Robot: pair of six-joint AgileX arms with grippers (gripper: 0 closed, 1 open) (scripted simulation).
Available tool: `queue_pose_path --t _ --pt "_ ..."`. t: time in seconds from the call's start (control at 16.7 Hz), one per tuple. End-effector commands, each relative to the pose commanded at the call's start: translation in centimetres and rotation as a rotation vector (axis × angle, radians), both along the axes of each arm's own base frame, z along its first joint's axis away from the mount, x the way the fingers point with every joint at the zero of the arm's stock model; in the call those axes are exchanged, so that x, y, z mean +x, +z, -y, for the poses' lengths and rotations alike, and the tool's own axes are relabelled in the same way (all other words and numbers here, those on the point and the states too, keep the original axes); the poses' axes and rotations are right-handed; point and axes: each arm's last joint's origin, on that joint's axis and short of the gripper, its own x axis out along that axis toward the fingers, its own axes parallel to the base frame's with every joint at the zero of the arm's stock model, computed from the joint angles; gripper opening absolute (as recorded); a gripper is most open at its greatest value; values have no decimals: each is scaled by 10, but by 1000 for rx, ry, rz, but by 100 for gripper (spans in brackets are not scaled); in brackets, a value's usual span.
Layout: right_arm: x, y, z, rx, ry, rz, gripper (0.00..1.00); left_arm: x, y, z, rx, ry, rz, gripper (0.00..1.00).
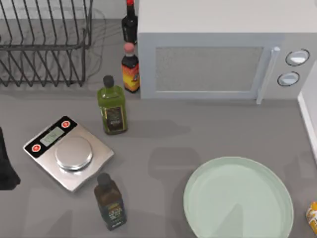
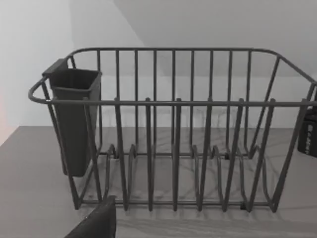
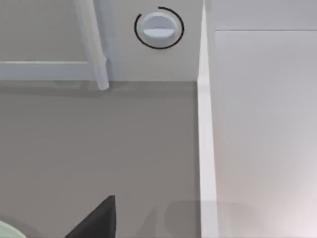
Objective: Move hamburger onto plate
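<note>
The hamburger (image 1: pixel 312 216) is a small orange-yellow lump, cut off by the right edge of the top view, resting on the table just right of the plate. The plate (image 1: pixel 238 198) is large, round and pale mint-green with nothing on it, at the front right; a sliver of its rim (image 3: pixel 7 231) appears in the right wrist view. My left arm (image 1: pixel 6 166) is a dark shape parked at the table's left edge. A dark piece of the left gripper (image 2: pixel 96 223) faces the dish rack. A dark piece of the right gripper (image 3: pixel 96 220) hangs above the table near the microwave's front.
A white microwave (image 1: pixel 213 59) fills the back right, with a knob (image 3: pixel 158 29). A wire dish rack (image 1: pixel 44 44) stands back left. A silver scale (image 1: pixel 67 152) sits left of centre. Four bottles (image 1: pixel 112 106) (image 1: pixel 110 202) (image 1: pixel 130 69) stand around the middle. A white wall (image 3: pixel 205 124) borders the right side.
</note>
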Motion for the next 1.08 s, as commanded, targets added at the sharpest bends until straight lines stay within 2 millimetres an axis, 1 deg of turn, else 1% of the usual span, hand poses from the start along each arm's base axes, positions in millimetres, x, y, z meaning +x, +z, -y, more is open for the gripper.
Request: queue_pose_path --t 0.36,0.6,0.78,1.08 --pt "37 -3 -18 -44 53 -651 100 0 0 0 0 0 0 100" --pt "60 -6 -31 -93 71 -955 100 0 0 0 0 0 0 100" --pt "71 -8 -38 -119 74 -1082 100 0 0 0 0 0 0 100" --pt "74 -8 -40 -126 76 -1110 100 0 0 0 0 0 0 100"
